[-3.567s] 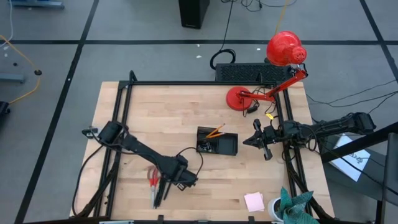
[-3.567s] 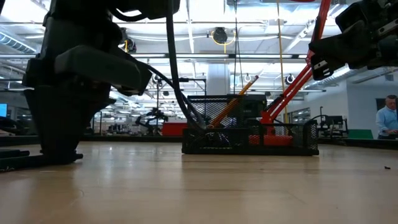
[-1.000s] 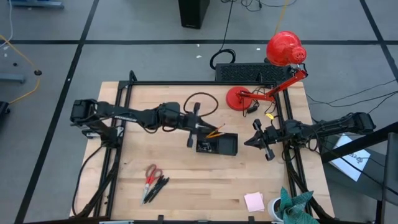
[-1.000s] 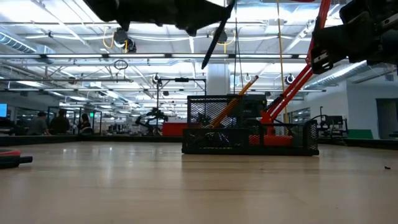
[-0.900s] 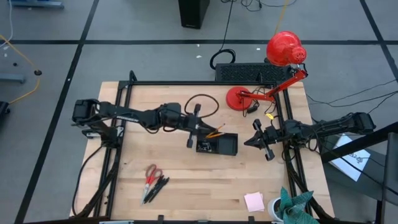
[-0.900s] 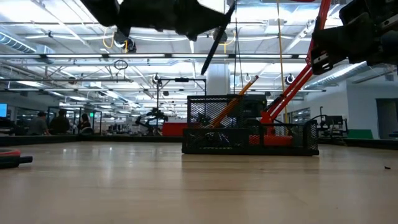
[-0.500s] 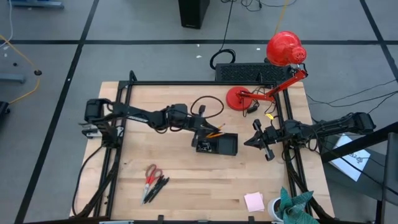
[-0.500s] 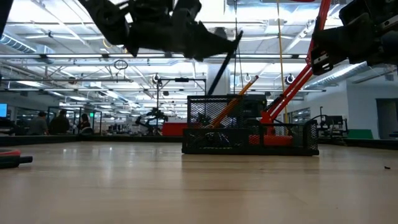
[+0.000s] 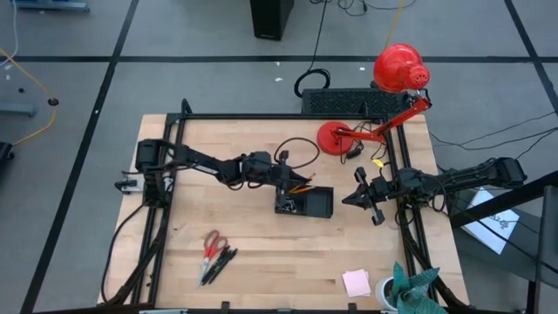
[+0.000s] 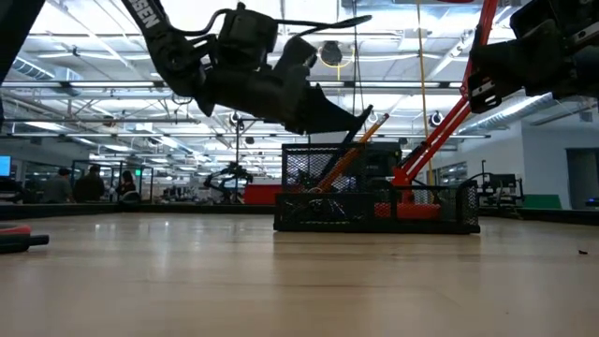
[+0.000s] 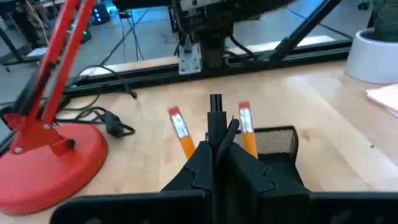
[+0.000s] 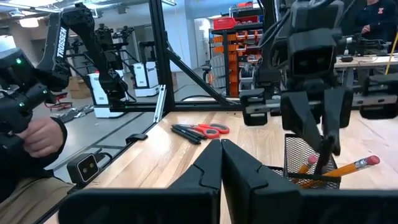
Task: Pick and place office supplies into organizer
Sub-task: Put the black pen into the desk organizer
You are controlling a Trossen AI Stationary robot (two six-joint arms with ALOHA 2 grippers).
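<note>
The organizer (image 9: 307, 203) is a black mesh tray at the table's middle, and two orange pencils (image 11: 180, 132) lean in its tall compartment (image 10: 342, 164). My left gripper (image 9: 284, 180) hangs just over the organizer's left end, shut on a black pen (image 10: 348, 140). Red-handled scissors (image 9: 212, 245) and black pens (image 9: 220, 261) lie flat near the table's front left. A pink sticky-note pad (image 9: 356, 282) lies at the front right. My right gripper (image 9: 360, 194) waits shut at the right edge, holding nothing. My left gripper pinches the black pen between its two fingers near the pen's upper end (image 11: 215, 111), which sticks out past the fingertips. The fingers come from the table's left, slanting a little down, and lie across the pen. The pen stands tilted, its lower part (image 12: 323, 157) inside the organizer's tall compartment beside the pencils.
A red desk lamp's round base (image 9: 336, 137) stands behind the organizer, with its arm (image 9: 397, 118) rising to the right. A teal plant (image 9: 415, 286) sits in a white pot at the front right corner. A person's hand (image 12: 38, 138) shows beyond the table.
My left gripper has come down and a little toward the table's right edge, staying shut on the pen. The pen hung clear above the organizer and now has its lower end down among the pencils in the tall compartment.
</note>
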